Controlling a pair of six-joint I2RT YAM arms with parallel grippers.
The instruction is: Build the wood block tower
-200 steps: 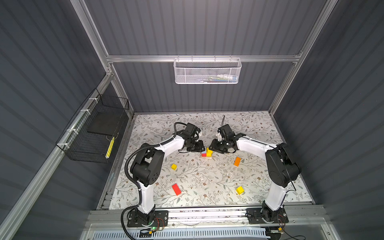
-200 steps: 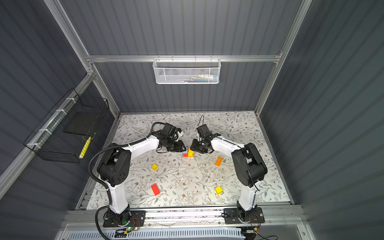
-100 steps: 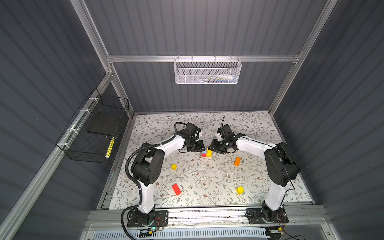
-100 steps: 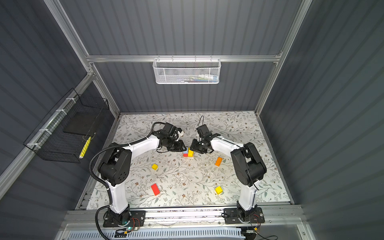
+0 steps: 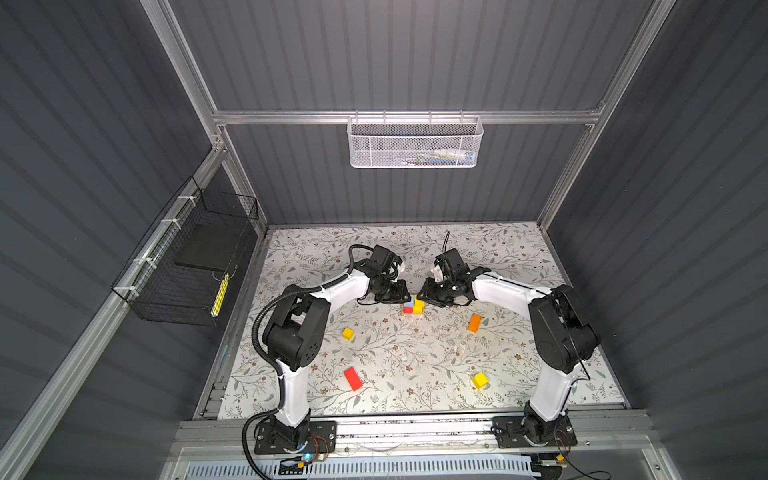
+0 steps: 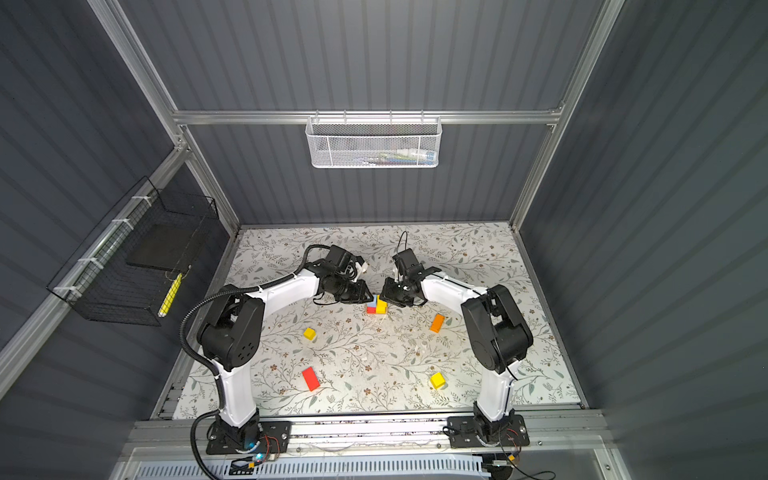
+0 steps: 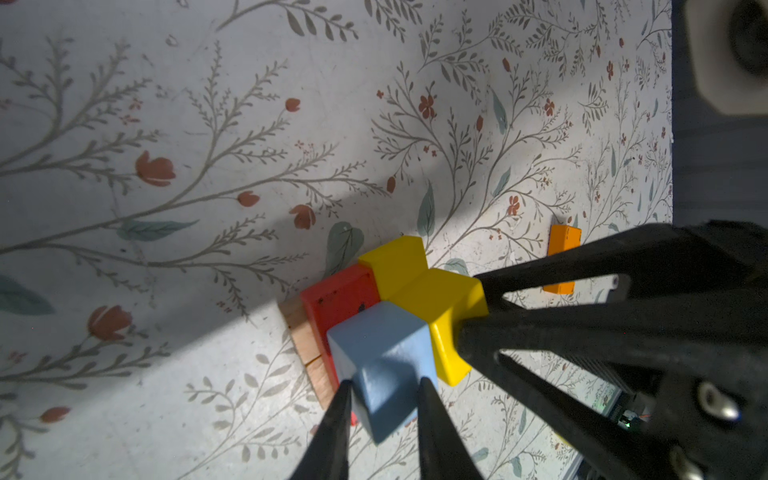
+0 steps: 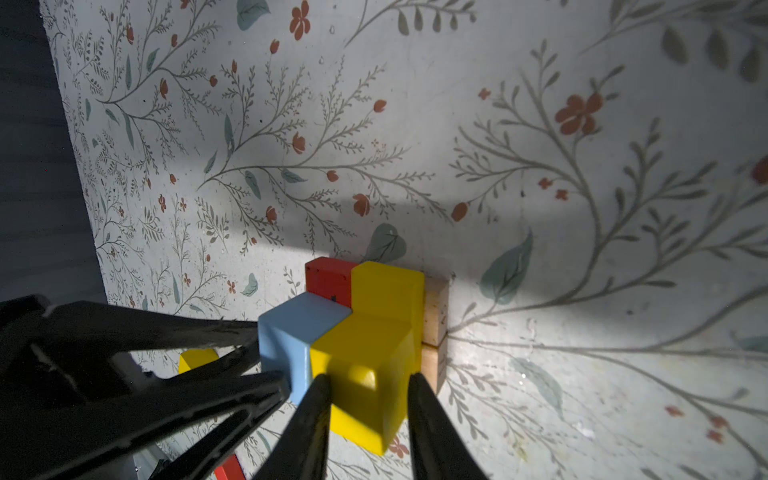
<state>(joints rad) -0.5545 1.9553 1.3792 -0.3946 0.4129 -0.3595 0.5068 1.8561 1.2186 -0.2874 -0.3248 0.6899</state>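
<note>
Jaws just narrowed: left gripper (image 7: 384, 395), tower's (image 5: 413, 305) 9 o'clock, pinches light-blue cube (image 7: 378, 336); right gripper (image 8: 368, 386), 3 o'clock, straddles yellow cube (image 8: 361, 345), contact unclear. Probably squaring that layer.

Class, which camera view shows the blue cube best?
Left wrist view: the blue cube is close, with its top and sides clear. The right wrist view shows it slightly smaller; in both top views it is a tiny patch.
</note>
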